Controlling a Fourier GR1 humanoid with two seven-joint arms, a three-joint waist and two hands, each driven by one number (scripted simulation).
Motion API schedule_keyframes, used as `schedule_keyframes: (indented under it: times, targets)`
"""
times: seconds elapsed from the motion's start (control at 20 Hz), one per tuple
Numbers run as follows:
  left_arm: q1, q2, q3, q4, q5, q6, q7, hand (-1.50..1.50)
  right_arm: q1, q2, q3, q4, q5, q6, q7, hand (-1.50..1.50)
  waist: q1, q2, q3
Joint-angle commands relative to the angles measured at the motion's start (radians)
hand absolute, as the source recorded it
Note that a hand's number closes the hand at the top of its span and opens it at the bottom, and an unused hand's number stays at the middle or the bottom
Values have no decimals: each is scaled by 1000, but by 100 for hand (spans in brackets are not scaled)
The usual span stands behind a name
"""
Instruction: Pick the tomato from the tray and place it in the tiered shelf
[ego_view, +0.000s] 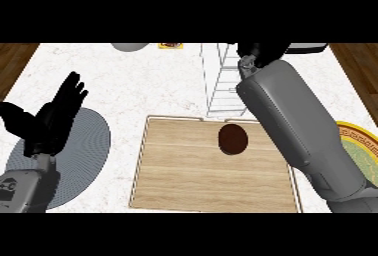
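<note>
Our right hand (260, 51) reaches over the tiered shelf (221, 82), grip unreadable, left hand (55, 117) open left of the tray (184, 172) w/ the dark tomato (233, 139) on it; probably light, soft, slick — cup its sides.

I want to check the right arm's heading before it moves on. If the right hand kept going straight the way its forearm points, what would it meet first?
Probably the white tiered shelf. The right hand already shows at the shelf's far end, beside its upper rungs, but depth is unclear from above, so contact can't be judged.
</note>
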Motion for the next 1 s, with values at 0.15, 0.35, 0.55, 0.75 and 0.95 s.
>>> schedule_keyframes:
  times: [0.15,0.35,0.55,0.75,0.95]
  targets:
    - [-12,-9,-2,2,-10,-3,3,0,134,-48,-96,-88,138,-49,111,-150,4,20,11]
    - [-17,-19,0,42,-17,-23,-27,0,245,-12,-107,-214,241,-117,71,-150,5,22,10]
    - [-10,1,35,39,-10,-37,-28,0,275,-48,-193,-372,198,-27,15,-150,6,20,11]
    - [-28,5,29,-4,-12,-27,26,0,328,-67,-235,-497,-50,93,-80,-150,0,16,12]
    - [22,-23,21,-1,-12,-31,-2,0,447,-68,-262,-695,-104,173,-12,-150,-6,16,11]
